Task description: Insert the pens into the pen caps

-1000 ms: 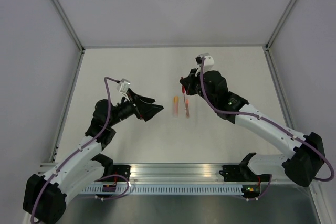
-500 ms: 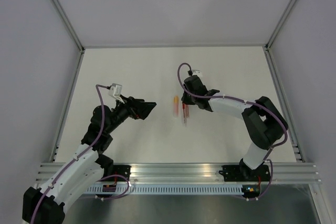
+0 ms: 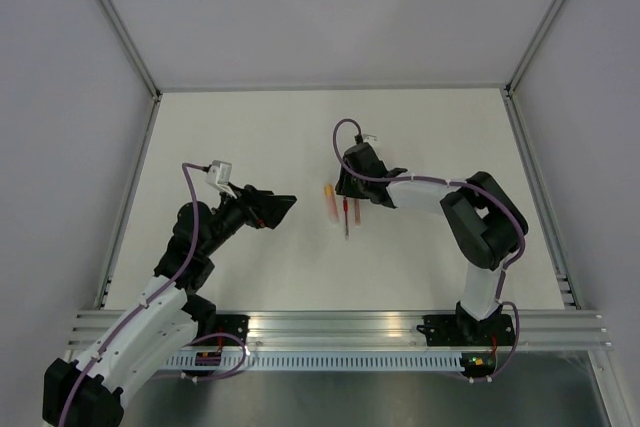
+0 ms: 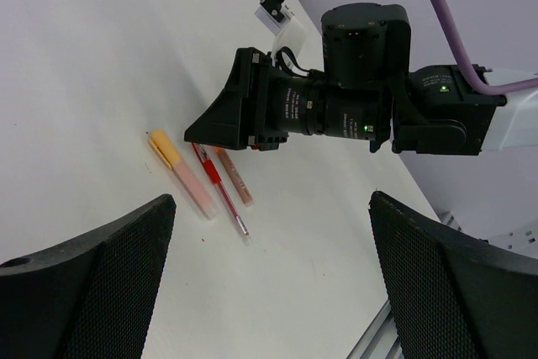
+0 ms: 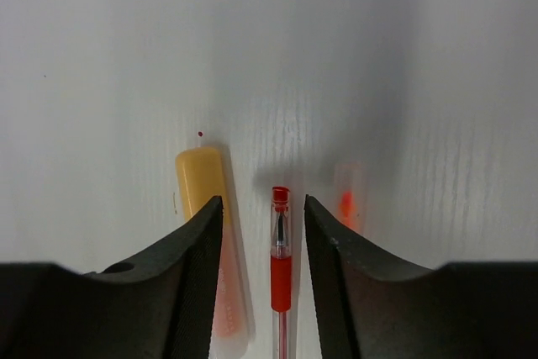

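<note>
**White tabletop, three pens side by side, both grippers parted**

White table [image 3: 250, 127] fills the space between pale grey walls [image 3: 320, 7], and three slim pens lie close together near its middle, roughly parallel and running near to far.

The pink pen [image 5: 220, 308] is on the left, with an orange cap [image 5: 202, 187] fitted on its far end. The red pen [image 5: 281, 279] lies just beside it in the middle. A third pen [image 4: 234, 176], brownish orange in the left wrist view, lies on the right; in the right wrist view it is only a blurred reddish patch partly hidden by a finger.

The right gripper [image 5: 262, 208] hangs low over this group, its jaws parted. The red pen lies flat on the table in the gap between the two black fingers [image 5: 181, 292], touching neither, so it is released rather than grasped. The pink pen sits partly under the left-hand finger.

The left gripper [image 4: 271, 203] is spread wide and holds nothing. In the overhead view it sits well apart from the pens, off to their left, with its open fingers pointing towards them and towards the right gripper.
</note>
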Action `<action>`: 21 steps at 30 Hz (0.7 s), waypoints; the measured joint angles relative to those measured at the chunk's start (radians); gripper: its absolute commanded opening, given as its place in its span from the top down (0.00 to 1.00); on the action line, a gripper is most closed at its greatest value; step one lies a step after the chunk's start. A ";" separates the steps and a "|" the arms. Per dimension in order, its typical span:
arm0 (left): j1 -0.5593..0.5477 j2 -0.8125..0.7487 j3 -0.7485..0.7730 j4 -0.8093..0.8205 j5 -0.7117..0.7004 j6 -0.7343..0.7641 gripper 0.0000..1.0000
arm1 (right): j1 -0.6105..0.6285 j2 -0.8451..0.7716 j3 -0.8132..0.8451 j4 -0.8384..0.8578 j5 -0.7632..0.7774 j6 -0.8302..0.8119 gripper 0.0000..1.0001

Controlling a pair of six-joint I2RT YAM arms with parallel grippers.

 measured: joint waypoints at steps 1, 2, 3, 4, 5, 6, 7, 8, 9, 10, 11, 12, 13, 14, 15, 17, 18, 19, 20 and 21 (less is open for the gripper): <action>0.000 0.000 0.000 0.000 0.000 0.000 0.00 | -0.002 -0.001 0.005 -0.001 -0.002 -0.002 0.48; 0.000 0.000 0.000 0.000 0.000 0.000 0.00 | -0.005 -0.003 0.009 -0.002 -0.004 -0.006 0.48; 0.000 0.000 0.000 0.000 0.001 0.000 0.00 | -0.007 -0.007 0.013 -0.008 -0.006 -0.012 0.48; 0.000 0.000 0.000 0.000 0.002 0.000 0.00 | -0.009 -0.015 0.020 -0.021 -0.006 -0.021 0.47; 0.000 0.002 0.000 0.000 0.003 0.000 0.00 | -0.011 -0.026 0.027 -0.038 -0.006 -0.031 0.46; 0.000 0.004 0.000 0.001 0.003 0.001 0.00 | -0.013 -0.044 0.032 -0.055 -0.005 -0.040 0.45; 0.000 0.010 0.000 0.001 0.006 0.001 0.00 | -0.013 -0.068 0.035 -0.069 -0.003 -0.051 0.37; 0.000 0.014 0.000 0.002 0.008 0.002 0.00 | -0.013 -0.099 0.036 -0.080 -0.002 -0.061 0.34; 0.000 0.020 0.000 0.002 0.011 0.003 0.00 | -0.014 -0.133 0.036 -0.094 -0.002 -0.075 0.25; 0.000 0.027 0.000 0.003 0.014 0.004 0.00 | -0.014 -0.176 0.036 -0.107 -0.003 -0.086 0.21; 0.000 0.035 0.000 0.006 0.019 0.005 0.00 | -0.014 -0.224 0.034 -0.118 -0.002 -0.101 0.17; 0.000 0.042 0.000 0.008 0.025 0.006 0.00 | -0.014 -0.274 0.029 -0.126 -0.002 -0.114 0.07; 0.000 0.050 0.000 0.009 0.033 0.007 0.00 | -0.014 -0.319 0.021 -0.126 -0.005 -0.125 0.06; 0.000 0.056 0.000 0.010 0.039 0.008 0.00 | -0.014 -0.380 0.004 -0.122 -0.004 -0.138 0.03; 0.000 0.062 0.000 0.010 0.044 0.008 0.00 | -0.014 -0.442 -0.021 -0.119 -0.008 -0.148 0.02; 0.000 0.069 0.000 0.014 0.061 0.010 0.00 | -0.014 -0.568 -0.091 -0.098 -0.019 -0.163 0.02; 0.000 0.071 0.000 0.016 0.066 0.011 0.00 | -0.014 -0.631 -0.134 -0.090 -0.023 -0.167 0.02; 0.000 0.072 0.000 0.021 0.077 0.012 0.00 | -0.014 -0.679 -0.168 -0.088 -0.025 -0.168 0.02; 0.000 0.072 0.000 0.028 0.085 0.015 0.00 | -0.014 -0.739 -0.216 -0.076 -0.027 -0.168 0.02; 0.000 0.072 0.000 0.037 0.094 0.016 0.00 | -0.014 -0.785 -0.255 -0.073 -0.029 -0.168 0.02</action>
